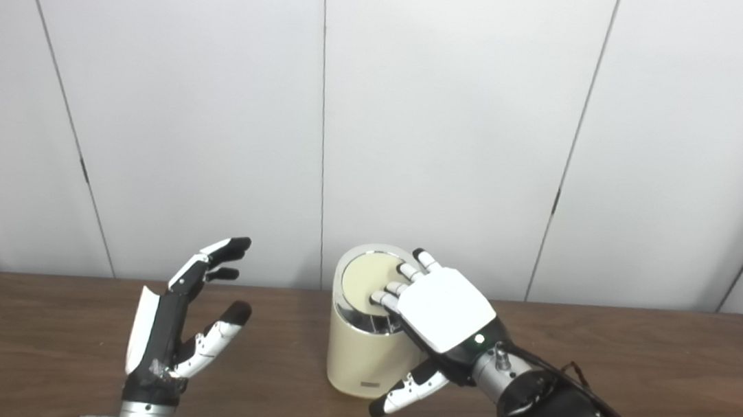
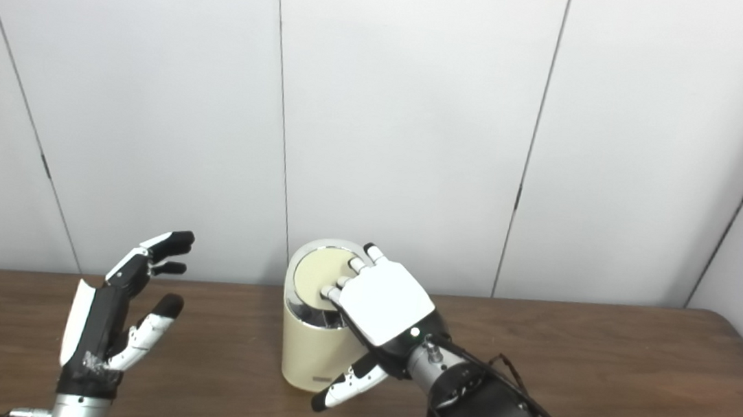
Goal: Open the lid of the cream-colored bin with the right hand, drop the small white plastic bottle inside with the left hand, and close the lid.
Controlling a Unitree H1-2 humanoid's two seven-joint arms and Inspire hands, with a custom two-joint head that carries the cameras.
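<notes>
Cream bin [image 1: 360, 352] under right hand [image 1: 445, 309]

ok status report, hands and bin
Right hand flat on bin lid, lid down. Left hand open, empty. No bottle in sight. Nothing in the way.

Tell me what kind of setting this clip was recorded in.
Probably a lab or test room rather than a home: a bare brown wooden table set against plain white wall panels, with just a cream-colored bin as a prop. The right hand rests its fingers on the lid; the left hand is open.
</notes>
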